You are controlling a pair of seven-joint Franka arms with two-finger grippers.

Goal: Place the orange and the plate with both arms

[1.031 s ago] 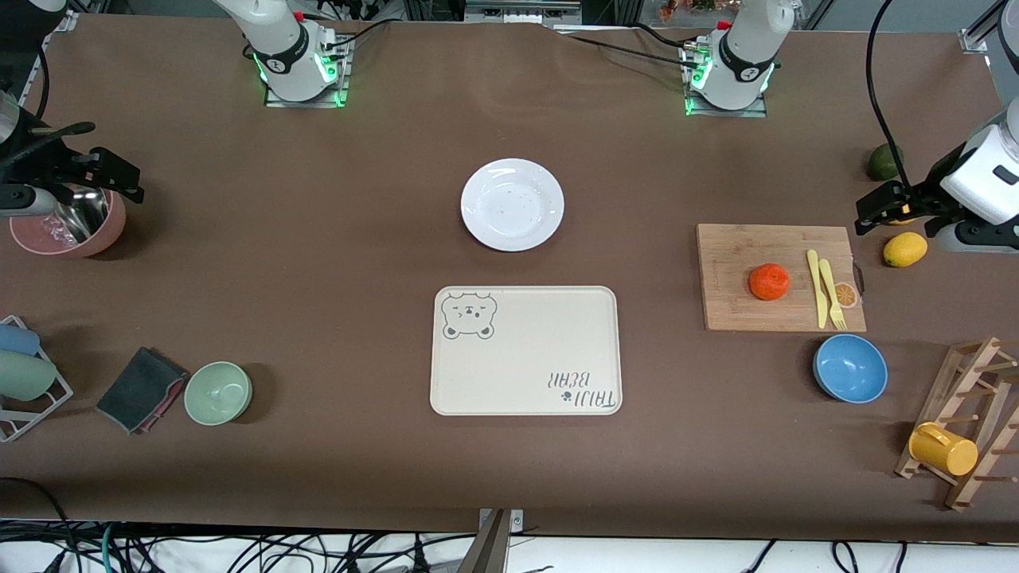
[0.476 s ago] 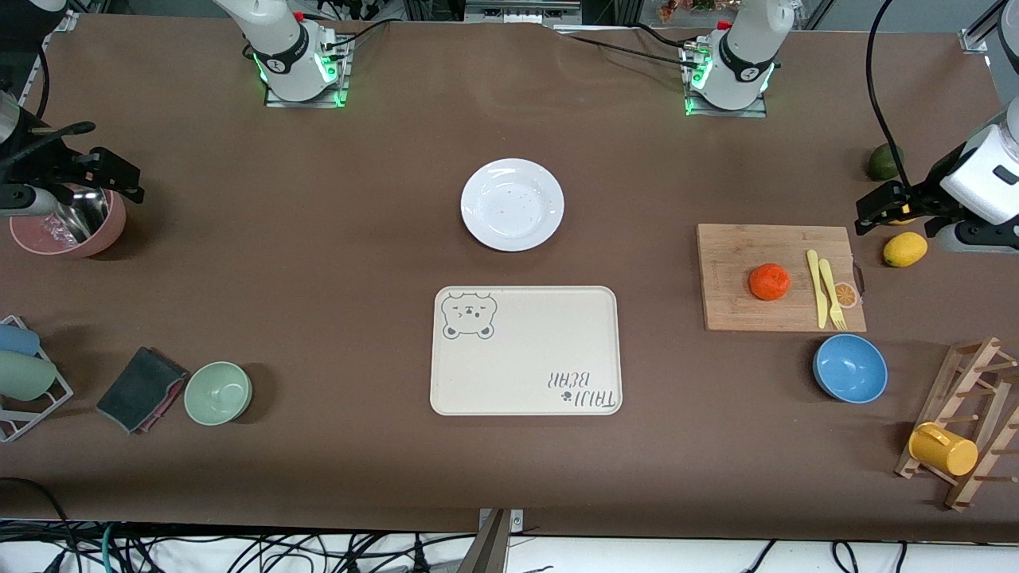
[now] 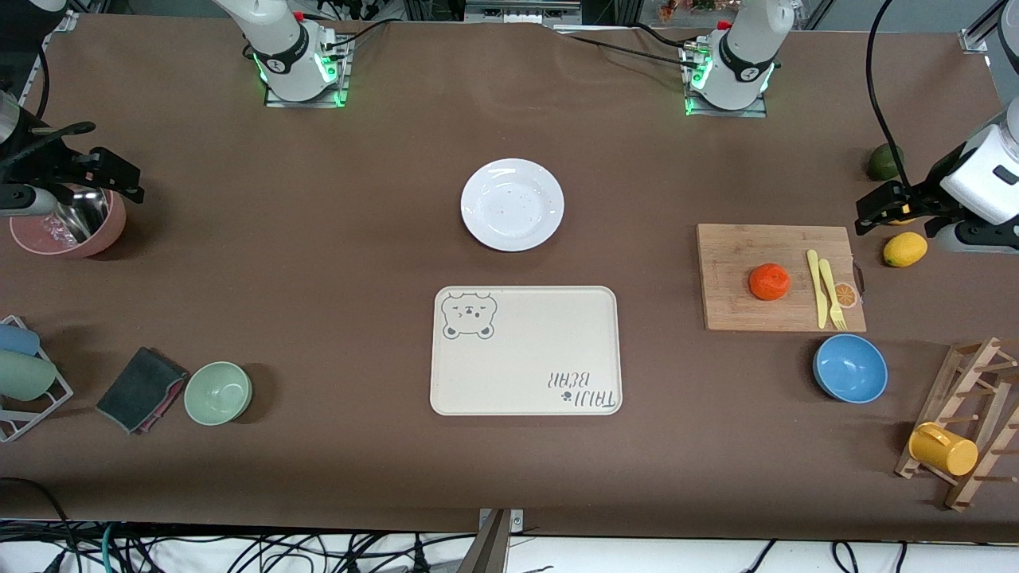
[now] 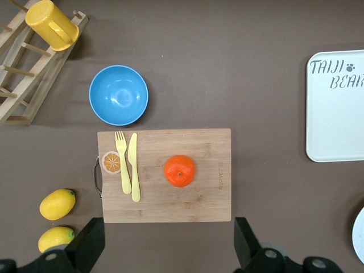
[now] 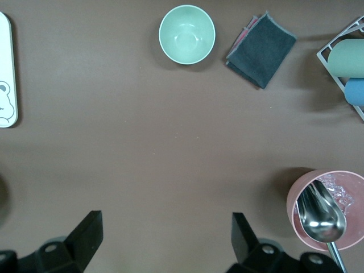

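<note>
Both end effectors gape empty; orange (image 3: 769, 282) sits dimple-up on cutting board (image 3: 740, 310), plate (image 3: 512, 204) apart.

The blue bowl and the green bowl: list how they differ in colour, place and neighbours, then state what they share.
The blue bowl is bright blue; the green bowl is pale green. The blue bowl sits toward the left arm's end of the table, beside the cutting board; the green bowl sits toward the right arm's end, beside a folded dark cloth. Both are round, upright and empty.
</note>
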